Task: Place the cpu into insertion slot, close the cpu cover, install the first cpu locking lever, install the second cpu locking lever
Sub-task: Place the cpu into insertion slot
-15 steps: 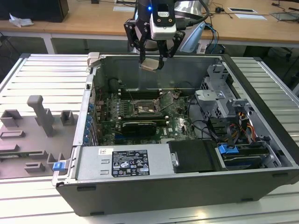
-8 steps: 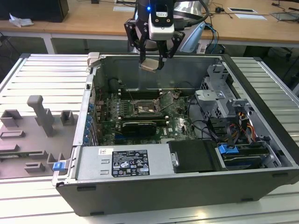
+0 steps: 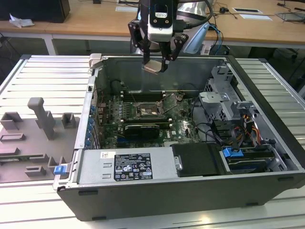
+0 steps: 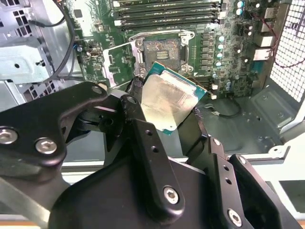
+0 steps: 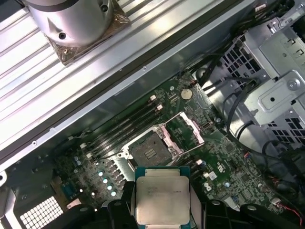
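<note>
Placement of the cpu (image 4: 171,102) is the step in hand: the gripper (image 3: 156,62), clamped on its edges, holds it well above the bare insertion slot (image 5: 150,152), whose cpu cover (image 5: 185,130) stands open; seating it likely demands squaring chip with recess.

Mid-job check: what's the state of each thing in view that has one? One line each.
gripper: shut on the cpu, held above the open case.
cpu: gripped by its edges, in the air, not in the slot.
insertion slot: empty and uncovered.
cpu cover: swung open, beside the slot.
computer case: open, board exposed.
</note>
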`<state>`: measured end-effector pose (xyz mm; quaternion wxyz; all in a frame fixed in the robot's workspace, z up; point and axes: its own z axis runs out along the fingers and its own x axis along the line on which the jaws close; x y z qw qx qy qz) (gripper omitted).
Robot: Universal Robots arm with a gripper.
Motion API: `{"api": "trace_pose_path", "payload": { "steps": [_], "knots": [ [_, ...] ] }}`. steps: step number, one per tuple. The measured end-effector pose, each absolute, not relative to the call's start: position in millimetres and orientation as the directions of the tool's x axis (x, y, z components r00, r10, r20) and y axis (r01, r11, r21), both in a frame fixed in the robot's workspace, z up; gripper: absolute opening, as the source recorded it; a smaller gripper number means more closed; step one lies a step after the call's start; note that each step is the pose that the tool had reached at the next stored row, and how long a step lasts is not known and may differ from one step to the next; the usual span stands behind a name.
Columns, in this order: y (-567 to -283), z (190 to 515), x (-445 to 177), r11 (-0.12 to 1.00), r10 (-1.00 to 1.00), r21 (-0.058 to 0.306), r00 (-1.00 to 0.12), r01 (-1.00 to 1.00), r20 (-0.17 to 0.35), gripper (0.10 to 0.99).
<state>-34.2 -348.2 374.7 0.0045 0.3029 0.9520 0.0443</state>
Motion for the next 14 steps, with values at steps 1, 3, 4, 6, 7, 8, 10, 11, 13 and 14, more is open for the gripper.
{"api": "trace_pose_path", "payload": {
  "steps": [1, 3, 4, 6, 7, 8, 10, 11, 13, 14],
  "knots": [
    [-348.2, 374.6, -34.3, 0.809, 0.582, 0.087, -0.813, 0.581, 0.018, 0.541],
    [-348.2, 374.4, -34.3, 0.801, 0.593, 0.087, -0.805, 0.592, 0.018, 0.541],
    [-348.2, 374.4, -34.3, 0.797, 0.598, 0.087, -0.801, 0.597, 0.018, 0.541],
    [-348.2, 374.2, -34.3, 0.786, 0.613, 0.087, -0.790, 0.612, 0.018, 0.541],
    [-348.2, 374.2, -34.2, 0.782, 0.618, 0.087, -0.786, 0.617, 0.018, 0.541],
    [-348.2, 374.1, -34.3, 0.774, 0.628, 0.087, -0.778, 0.627, 0.018, 0.541],
    [-348.2, 373.9, -34.3, 0.765, 0.639, 0.087, -0.769, 0.638, 0.018, 0.541],
    [-348.2, 373.7, -34.2, 0.757, 0.648, 0.087, -0.761, 0.647, 0.018, 0.541],
    [-348.2, 373.6, -34.3, 0.743, 0.665, 0.087, -0.746, 0.664, 0.018, 0.541],
    [-348.2, 373.5, -34.3, 0.736, 0.673, 0.087, -0.740, 0.671, 0.018, 0.541]
  ]
}}
